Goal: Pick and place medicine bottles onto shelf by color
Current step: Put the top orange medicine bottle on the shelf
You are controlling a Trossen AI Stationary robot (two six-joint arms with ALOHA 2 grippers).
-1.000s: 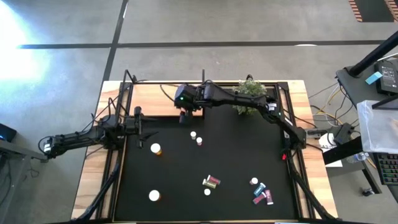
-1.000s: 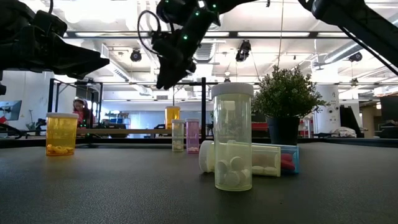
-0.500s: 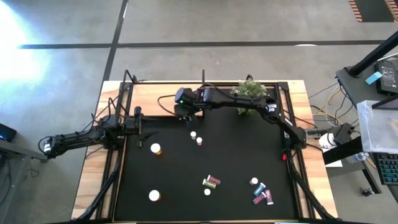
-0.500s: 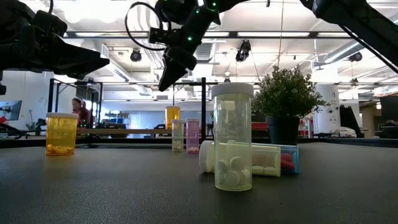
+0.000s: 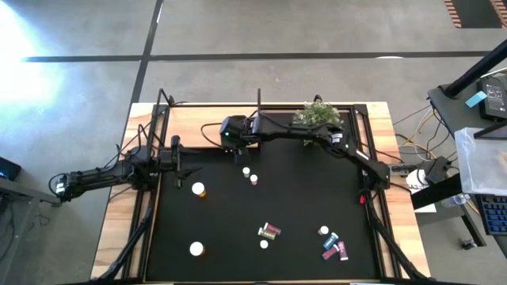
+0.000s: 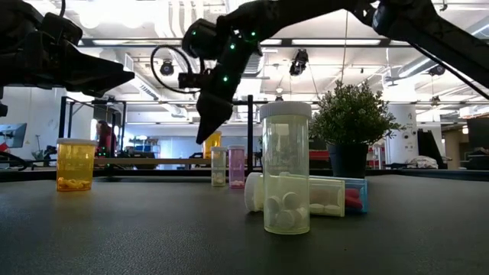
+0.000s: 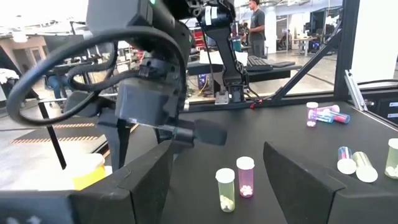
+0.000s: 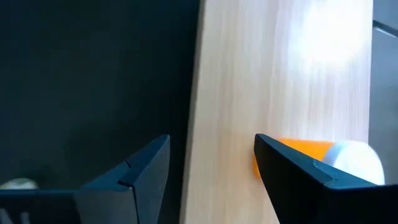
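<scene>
Moved: my right arm has come down at the shelf's front edge since a second ago; my right gripper (image 5: pixel 230 142) now hangs lower over that edge, while my left arm has stayed put.
Right fingers: apart, with nothing between them, pointing down at the seam where the black mat (image 8: pixel 93 81) meets the shelf (image 8: pixel 280 74).
Nearest my right fingers: an orange bottle (image 8: pixel 298 155) with a white cap stands on the light wood, just behind one fingertip and partly hidden by it.
Left gripper (image 5: pixel 184 161): fingers (image 7: pixel 298 180) apart and empty, at the mat's left side.
Just ahead of my left fingers: a yellowish bottle (image 7: pixel 225 188) and a pink bottle (image 7: pixel 245 177), upright, side by side.
Beside my left fingers: an orange bottle (image 5: pixel 198 190) standing on the mat.
Farther off: two bottles lying together (image 5: pixel 269 231), a small cluster (image 5: pixel 331 244) near the mat's right corner, one white-capped bottle (image 5: pixel 196 248) alone.
Farthest: a green plant (image 5: pixel 315 116) at the mat's back edge.
</scene>
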